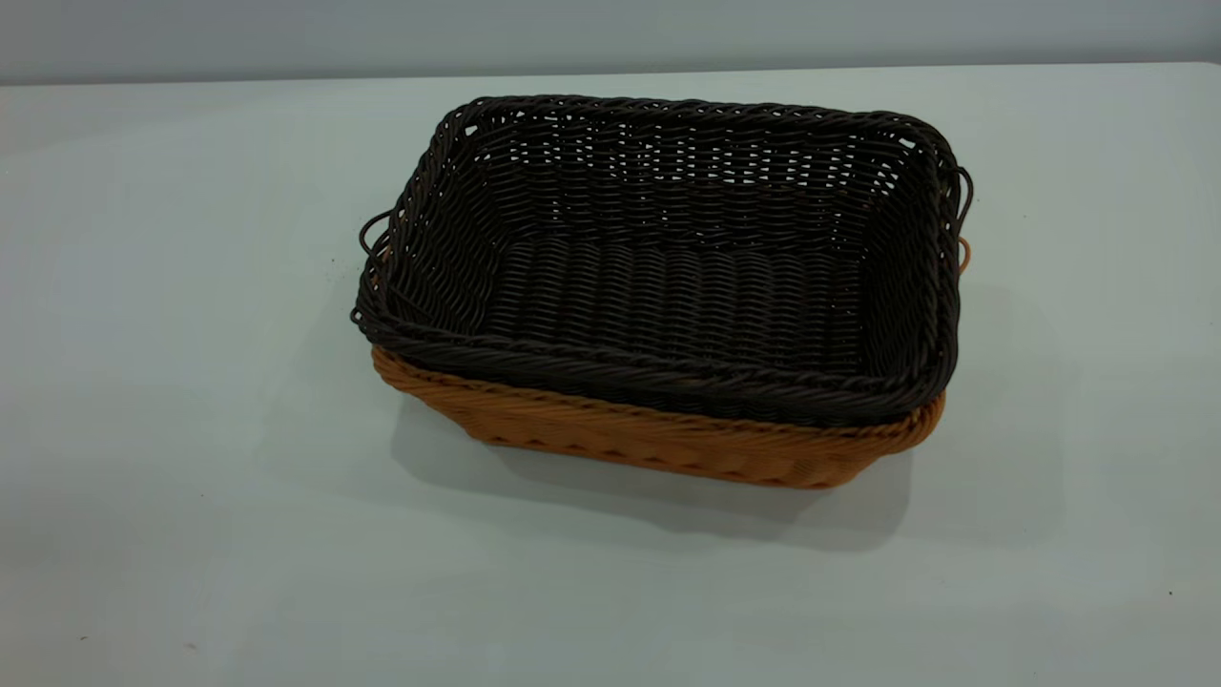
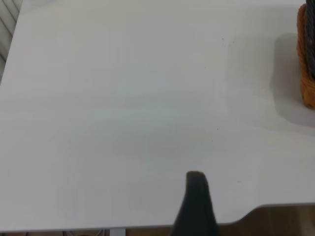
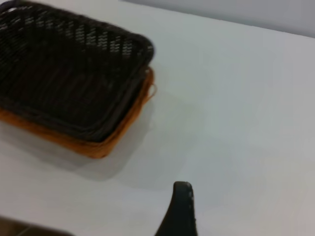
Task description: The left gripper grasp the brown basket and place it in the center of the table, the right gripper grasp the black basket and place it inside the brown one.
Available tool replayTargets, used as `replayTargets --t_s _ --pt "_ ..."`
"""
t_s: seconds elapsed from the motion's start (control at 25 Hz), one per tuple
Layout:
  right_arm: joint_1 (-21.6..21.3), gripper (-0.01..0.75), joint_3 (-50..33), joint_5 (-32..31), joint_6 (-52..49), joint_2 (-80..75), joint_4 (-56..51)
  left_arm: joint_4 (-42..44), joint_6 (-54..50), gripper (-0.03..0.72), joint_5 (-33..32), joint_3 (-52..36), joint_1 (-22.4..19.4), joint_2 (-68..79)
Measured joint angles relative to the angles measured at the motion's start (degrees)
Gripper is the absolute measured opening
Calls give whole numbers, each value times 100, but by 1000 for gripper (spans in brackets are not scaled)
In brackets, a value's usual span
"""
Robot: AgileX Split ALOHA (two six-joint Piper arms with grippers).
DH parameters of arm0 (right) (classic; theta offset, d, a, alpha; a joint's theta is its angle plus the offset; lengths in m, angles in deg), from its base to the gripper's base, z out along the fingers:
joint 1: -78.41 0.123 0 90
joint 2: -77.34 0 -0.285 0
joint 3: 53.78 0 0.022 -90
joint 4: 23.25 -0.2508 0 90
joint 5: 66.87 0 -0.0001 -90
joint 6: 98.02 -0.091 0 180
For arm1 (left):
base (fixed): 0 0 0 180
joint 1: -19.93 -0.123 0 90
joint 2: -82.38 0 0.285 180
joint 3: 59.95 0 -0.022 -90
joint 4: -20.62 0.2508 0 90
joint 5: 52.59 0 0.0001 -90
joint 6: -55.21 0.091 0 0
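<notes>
Nearest the exterior camera lay bare table (image 1: pixel 191 534), a pale grey-white sheet, flat and matte, with only a few dark specks on it. Neither arm reached into that view. Each wrist camera showed one dark tapered finger over the table: the left hand (image 2: pixel 196 206) well apart from the baskets near the table's edge, the right hand (image 3: pixel 179 211) nearer to them but touching nothing. With only one finger showing in each, I could not tell whether either hand was open or closed.

Farther back, about mid-table, the brown basket (image 1: pixel 668 444) stood on its base, an orange-tan rectangle of woven wicker with sloping sides and a braided rim. The black basket (image 1: pixel 668 277) sat nested inside it, a very dark weave of the same shape, its braided rim riding just above the brown rim all round. Thin loop handles stuck out at both short ends.

By how things lay, both placements looked done.

As for handling, both baskets were probably light and fairly stiff, with some give in the walls. The ribbed weave ought to offer grip rather than slip, and nothing looked fragile. The braided rim on a long side seemed the surest hold; the wire loops looked too thin and springy to trust.

Beyond the baskets lay more bare table, then a plain grey wall (image 1: pixel 610 33).
</notes>
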Motion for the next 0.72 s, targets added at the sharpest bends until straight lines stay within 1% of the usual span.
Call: replayTargets --t_s 0.32,0.72 --pt "0 593 -37 67 -878 0 642 0 0 533 0 0 0 0" --pt "0 593 -42 72 -1043 0 756 0 0 533 0 0 0 0"
